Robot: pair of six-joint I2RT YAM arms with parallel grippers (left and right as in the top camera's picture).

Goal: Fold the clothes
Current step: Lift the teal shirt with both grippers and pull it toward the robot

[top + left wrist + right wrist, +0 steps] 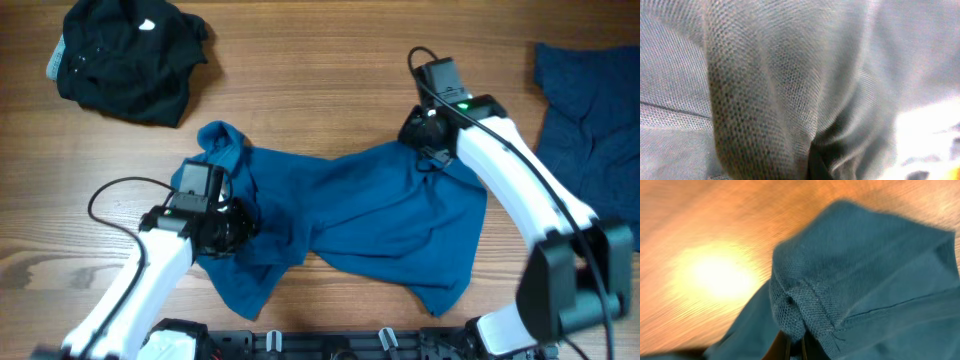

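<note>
Surface: I see a brown wooden table (330,90) carrying everything.
Main garment: the medium-blue crumpled cloth polo shirt (370,215) sprawls mid-surface, reaching toward the near edge.
Right edge: a darker dull-blue cloth garment (585,110) lies partly out of my view.
Far left corner: a black cloth garment (125,60) sits heaped.
Left arm: my left gripper (232,226) is clamped on the shirt's left side.
Right arm: my right gripper (795,347) pinches a stitched hem at the shirt's far right.
</note>
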